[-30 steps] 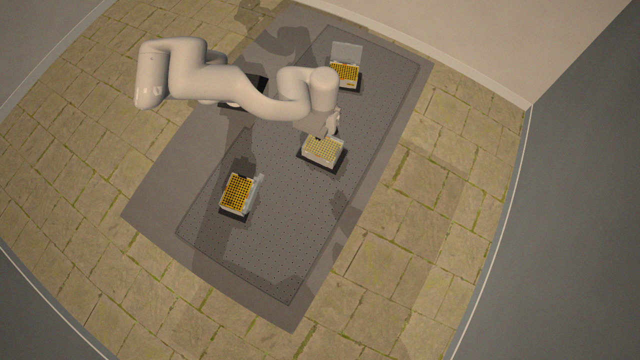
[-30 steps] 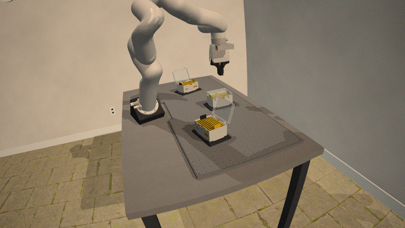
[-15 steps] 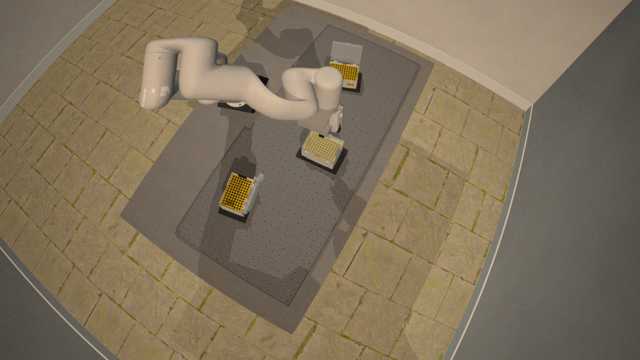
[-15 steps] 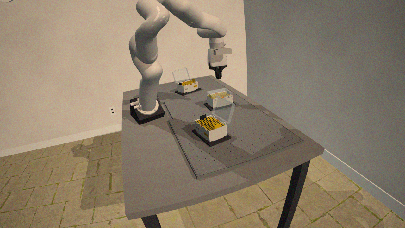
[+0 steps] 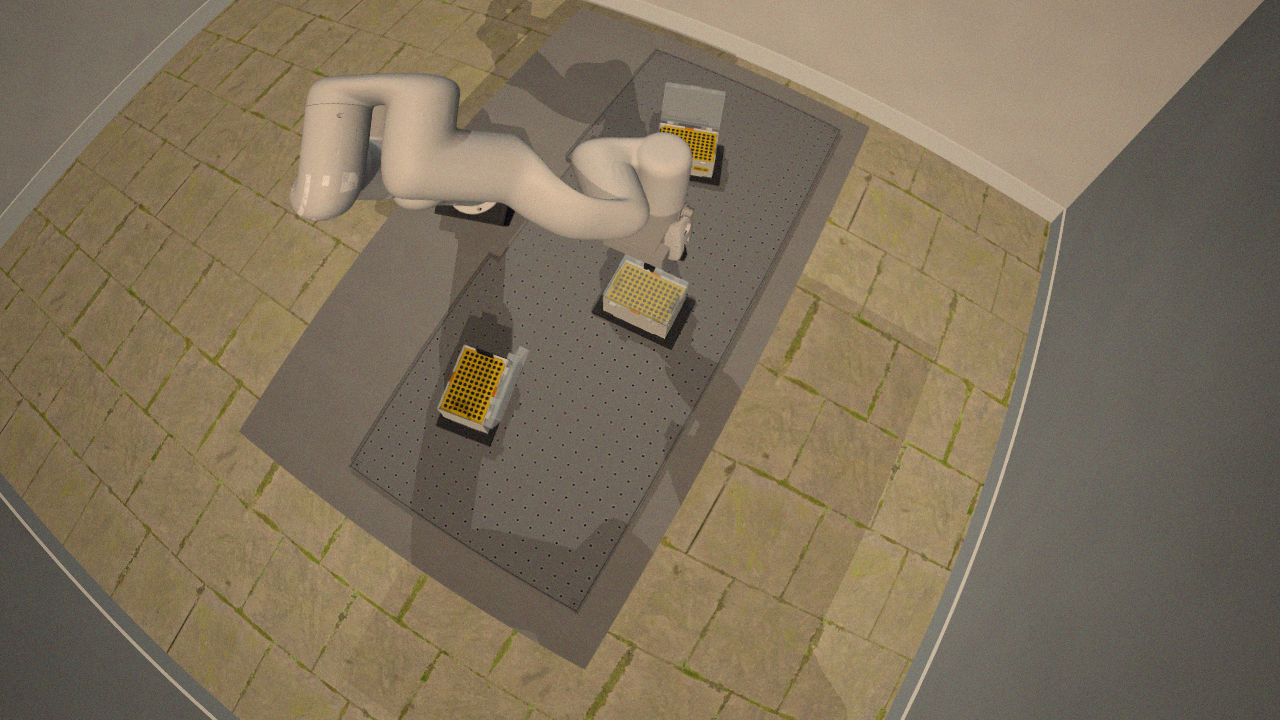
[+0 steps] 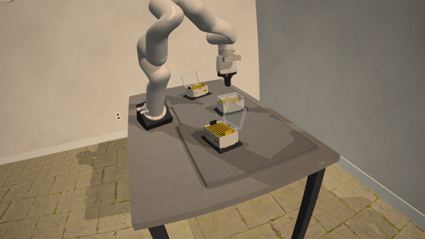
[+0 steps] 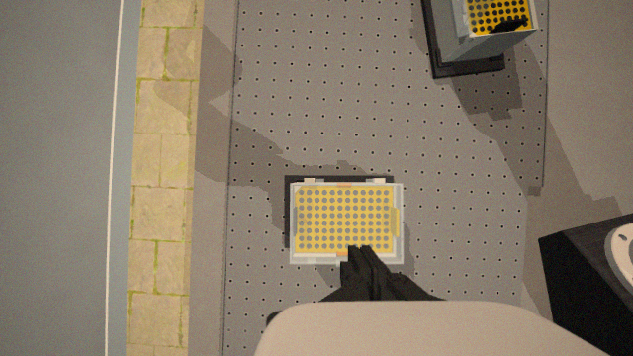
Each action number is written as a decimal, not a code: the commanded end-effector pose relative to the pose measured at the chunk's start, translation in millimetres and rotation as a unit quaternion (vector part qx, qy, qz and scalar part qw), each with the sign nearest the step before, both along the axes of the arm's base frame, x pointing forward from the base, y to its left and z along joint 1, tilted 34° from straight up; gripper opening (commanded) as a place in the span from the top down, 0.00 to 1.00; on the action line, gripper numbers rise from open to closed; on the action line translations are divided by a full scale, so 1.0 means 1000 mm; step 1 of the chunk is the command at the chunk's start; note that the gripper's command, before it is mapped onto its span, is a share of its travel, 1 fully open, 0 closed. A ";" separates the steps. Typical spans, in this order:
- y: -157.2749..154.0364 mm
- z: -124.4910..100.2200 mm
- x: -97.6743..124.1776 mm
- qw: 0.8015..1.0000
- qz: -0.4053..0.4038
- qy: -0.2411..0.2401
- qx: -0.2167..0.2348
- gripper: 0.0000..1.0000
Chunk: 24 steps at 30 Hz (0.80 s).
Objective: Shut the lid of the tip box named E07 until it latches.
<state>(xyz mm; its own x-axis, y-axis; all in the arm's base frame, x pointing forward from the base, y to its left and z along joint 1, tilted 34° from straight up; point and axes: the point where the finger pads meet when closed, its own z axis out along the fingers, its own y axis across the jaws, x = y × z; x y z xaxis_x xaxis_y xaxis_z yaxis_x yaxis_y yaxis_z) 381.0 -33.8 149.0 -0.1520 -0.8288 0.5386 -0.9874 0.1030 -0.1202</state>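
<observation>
Three white tip boxes with yellow racks sit on dark holder plates on the perforated board. The middle box has its clear lid lying down over the tips; it also shows in the wrist view and from above. The far box has its lid standing upright. The near box has its lid open and leaning away. I cannot read any ID sticker. My gripper is shut and empty. It hangs well above the board, over the middle box's edge in the wrist view.
The arm's black base block stands at the table's left rear and shows at the wrist view's right edge. The perforated board ends close to the table's right edge. The near box is at the wrist view's top right.
</observation>
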 end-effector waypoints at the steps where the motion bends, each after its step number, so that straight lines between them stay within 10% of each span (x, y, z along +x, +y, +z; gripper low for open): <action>1: 0.002 -0.008 0.003 1.000 0.000 -0.002 0.000 1.00; 24: 0.002 -0.022 0.005 1.000 0.000 -0.002 0.000 1.00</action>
